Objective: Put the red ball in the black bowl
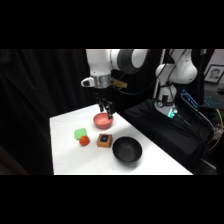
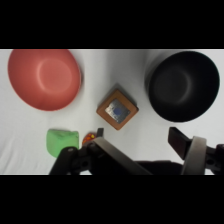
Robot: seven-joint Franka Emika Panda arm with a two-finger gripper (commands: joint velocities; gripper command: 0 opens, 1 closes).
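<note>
Two-finger gripper hanging open, empty, above the table beside the small red-orange round ball; ball looking light, smooth, roll-prone — pinching across its middle seems best; wide glossy black bowl sitting near

No text, label or number can be read

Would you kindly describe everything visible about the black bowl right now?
The black bowl is wide, round and glossy, the largest dish on the white table. It stands upright and looks empty; the wrist view shows a smooth dark interior with nothing inside. It sits near the table's front right edge, beside the small brown box but apart from it. Nothing touches it except the table.
</note>
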